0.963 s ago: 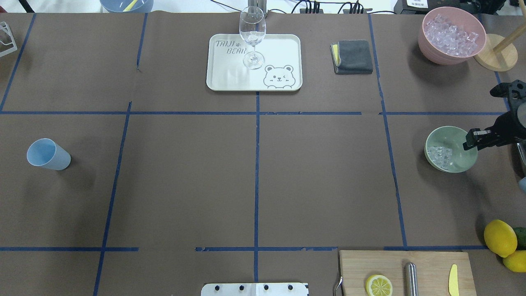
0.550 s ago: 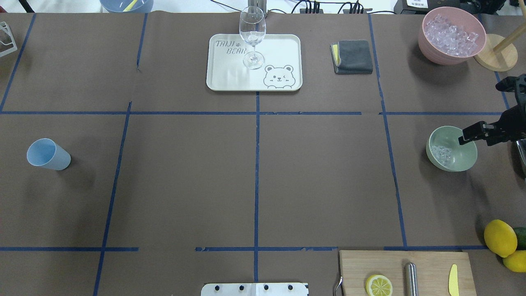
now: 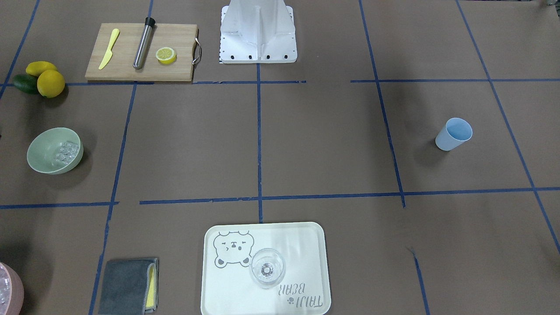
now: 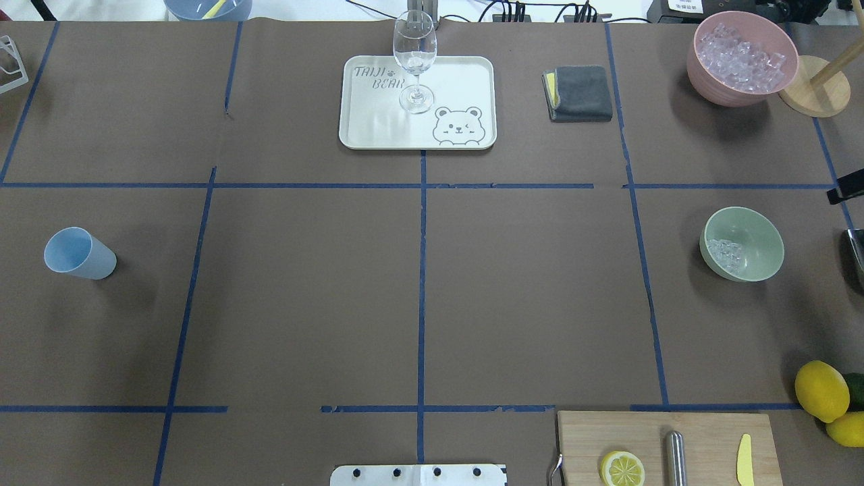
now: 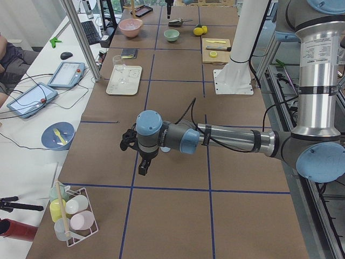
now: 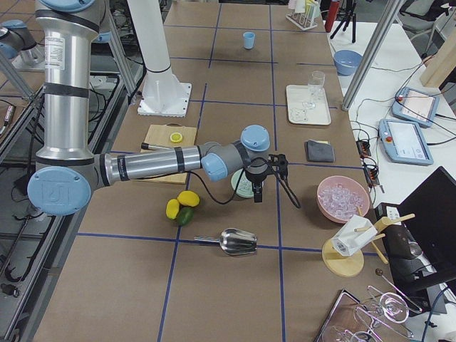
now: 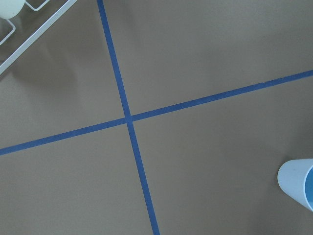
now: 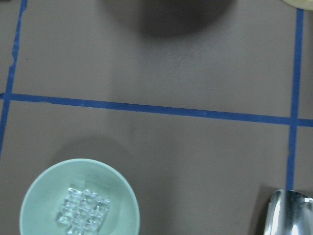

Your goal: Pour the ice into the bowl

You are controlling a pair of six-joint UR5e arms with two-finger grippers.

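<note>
The pale sage-green bowl [image 4: 759,239] stands upright at the right of the table with a small cluster of clear ice [image 4: 725,254] inside. It also shows in the front view [image 3: 43,151] with the ice [image 3: 68,151], and in the right wrist view [image 8: 122,205] with the ice [image 8: 83,213]. My right gripper [image 6: 258,187] hovers beside the bowl. Only a black sliver of it [image 4: 847,196] shows overhead, and I cannot tell its state. My left gripper [image 5: 139,157] hangs over the table by the light blue cup [image 4: 79,253]. I cannot tell its state.
A pink bowl [image 4: 702,74] full of ice stands at the far right. A metal scoop [image 6: 239,242] lies on the table near the green bowl. A tray [image 4: 378,128] with a wine glass [image 4: 414,61], a grey cloth [image 4: 580,93], lemons [image 4: 821,390] and a cutting board [image 4: 709,432] are around.
My right gripper has pulled back to the right, from over the green bowl's rim to the overhead view's edge. The bowl and its ice stay in place.
</note>
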